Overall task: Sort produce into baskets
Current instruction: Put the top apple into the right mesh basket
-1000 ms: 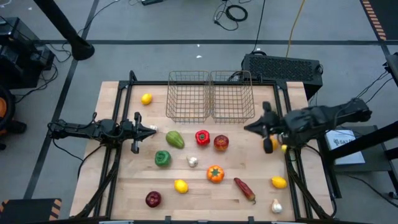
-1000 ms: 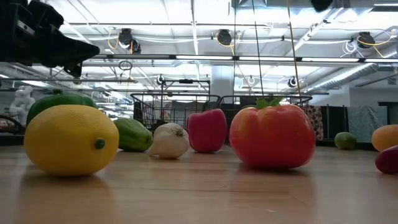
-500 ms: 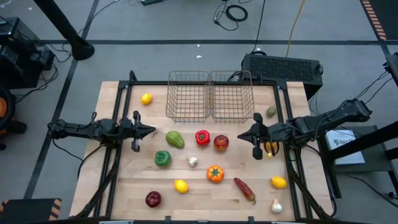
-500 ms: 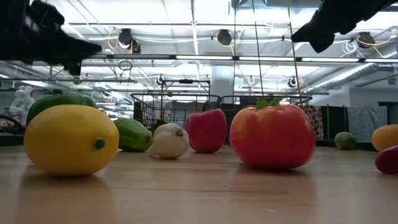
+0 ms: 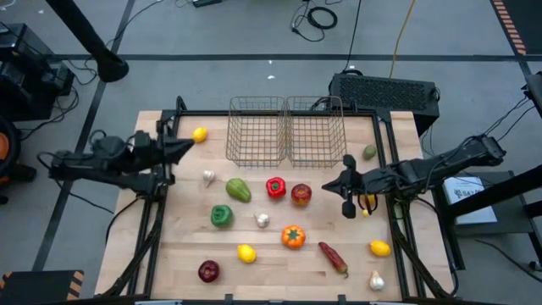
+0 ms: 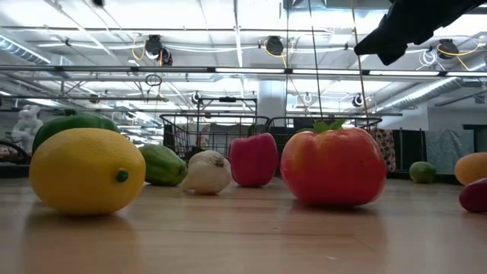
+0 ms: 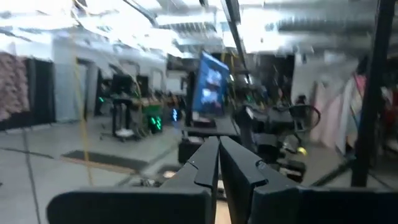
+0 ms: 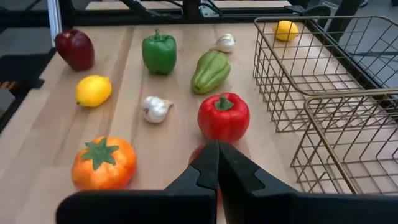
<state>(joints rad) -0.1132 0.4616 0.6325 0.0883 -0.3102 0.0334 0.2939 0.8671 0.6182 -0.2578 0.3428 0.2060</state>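
Wire baskets are seen empty, produce scattered on the tabletop. Left gripper and right gripper are both pinched closed, nothing held.

an industrial lab: exposed ceiling pipes, floor cables, equipment racks.

Two wire baskets, four lemons, two red apples, two red peppers, one green pepper, one green chayote, three garlic bulbs, one orange tomato, one lime
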